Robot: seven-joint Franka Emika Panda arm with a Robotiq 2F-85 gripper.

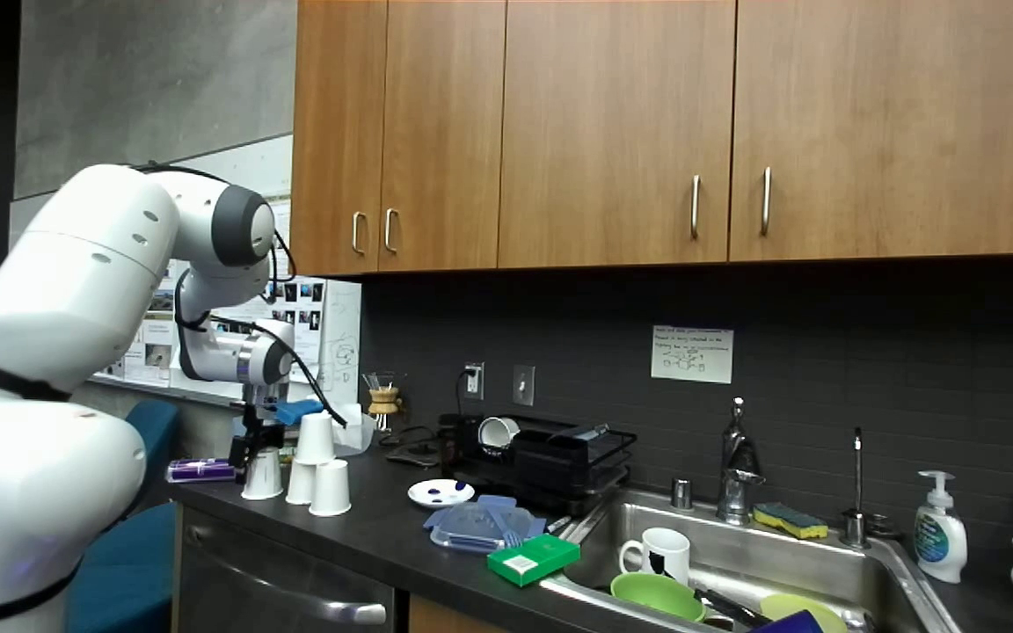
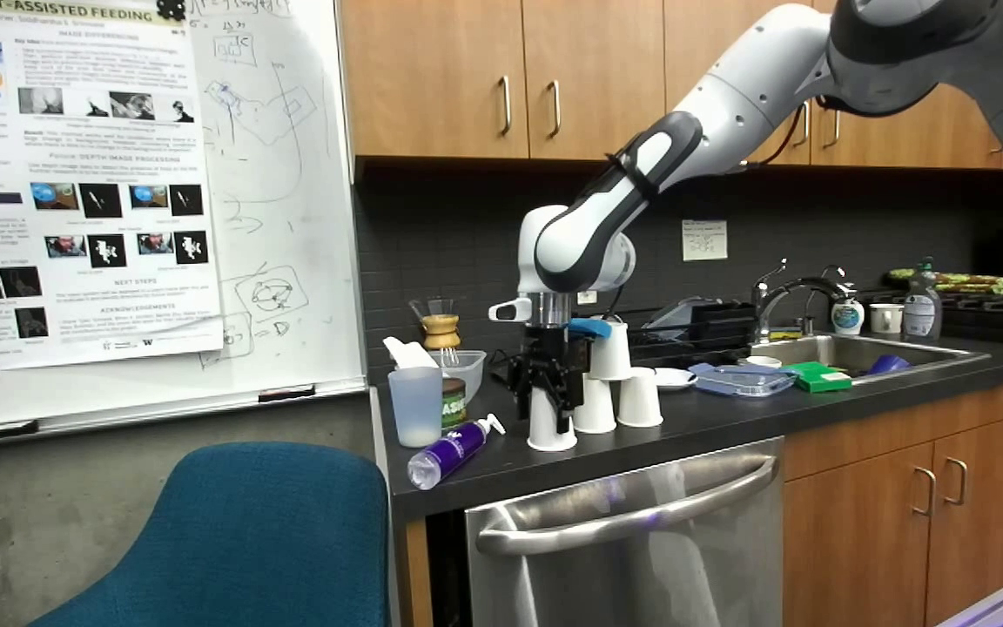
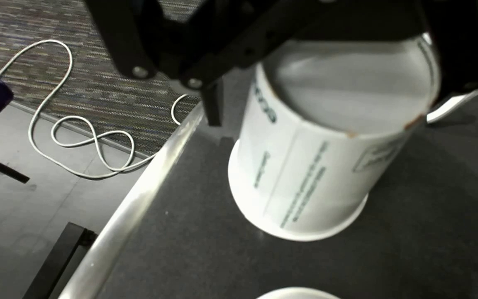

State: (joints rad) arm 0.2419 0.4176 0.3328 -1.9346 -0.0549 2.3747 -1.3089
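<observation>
Wall cabinets (image 1: 612, 132): flat rectangular fronts are showing warm, fine-grained wood, with slim metal pulls.
Countertop (image 2: 702, 416): a dark, matte slab is running beneath them in both exterior views.
Robot arm (image 1: 58, 272): smooth, rounded white shells bound with black straps are arching over the countertop.
Dishwasher (image 2: 606, 575): a brushed steel door is catching pale streaks behind its bowed bar handle.
Sink (image 1: 788, 567): a steel basin is holding a white mug (image 1: 666, 538) and a round green bowl (image 1: 652, 596).
Gripper (image 2: 545, 416): black, angular, jointed linkages are pointing down, the fingers standing apart with an upturned paper cup (image 3: 318, 158) between them; the wrist view is showing a gap beside one finger, while contact on the opposite side is not showing clearly.
Stacked cups (image 2: 613, 353): three white tapered cups are forming a small pyramid, one sitting upside down across the bases of two others.
Purple bottle (image 2: 454, 453): a glossy cylinder with a white pump top is lying on its side near the countertop's edge.
Paper cup: its tapered white wall is bearing a straight seam and dark print, its recessed round base is facing up, and its rolled rim is resting on the countertop; it is standing directly beneath the gripper, between the fingers, with the stacked cups just beside it.
</observation>
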